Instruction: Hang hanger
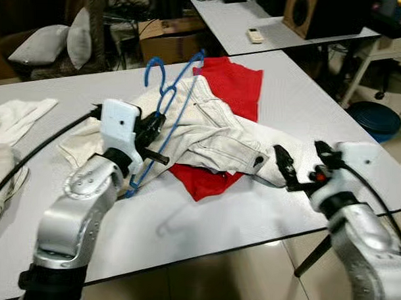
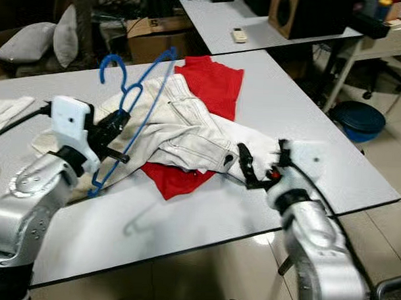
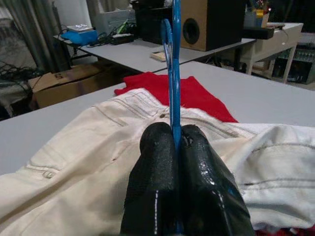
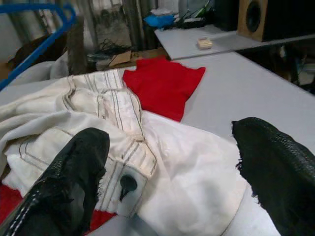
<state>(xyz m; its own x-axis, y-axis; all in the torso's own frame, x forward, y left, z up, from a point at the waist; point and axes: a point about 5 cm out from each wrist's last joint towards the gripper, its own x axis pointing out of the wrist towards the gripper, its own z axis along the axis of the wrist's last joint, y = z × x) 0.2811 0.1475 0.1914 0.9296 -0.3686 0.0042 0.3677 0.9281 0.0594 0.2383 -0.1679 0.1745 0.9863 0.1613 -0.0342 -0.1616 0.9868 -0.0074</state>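
meanwhile, at a white table (image 1: 308, 94) in a cluttered room, the left gripper (image 1: 150, 130) has its two black fingers (image 3: 157, 162) pinched tight on the wire of a blue hanger (image 1: 164, 96); the hanger stands tilted above a pair of cream-white trousers (image 1: 207, 134), its hook up and toward the far edge of the table, its lower end reaching down to the tabletop beside the left arm; the trousers lie crumpled across the middle of the table, on top of a red garment (image 1: 232, 82) that shows both beyond them and under their near edge; the right gripper (image 1: 299, 168) is low at the right end of the trousers, fingers (image 4: 74, 172) spread wide with nothing between them, a dark button on the waistband just ahead of it; more white cloth (image 1: 17, 117) lies at the table's left edge; beyond, a second table (image 1: 271, 24) carries a remote control (image 1: 255, 35) and a wooden speaker (image 1: 304, 14); a cardboard box (image 1: 168, 40) and grey cushions (image 1: 56, 39) sit behind; a round blue object (image 1: 376, 120) rests on the floor to the right.
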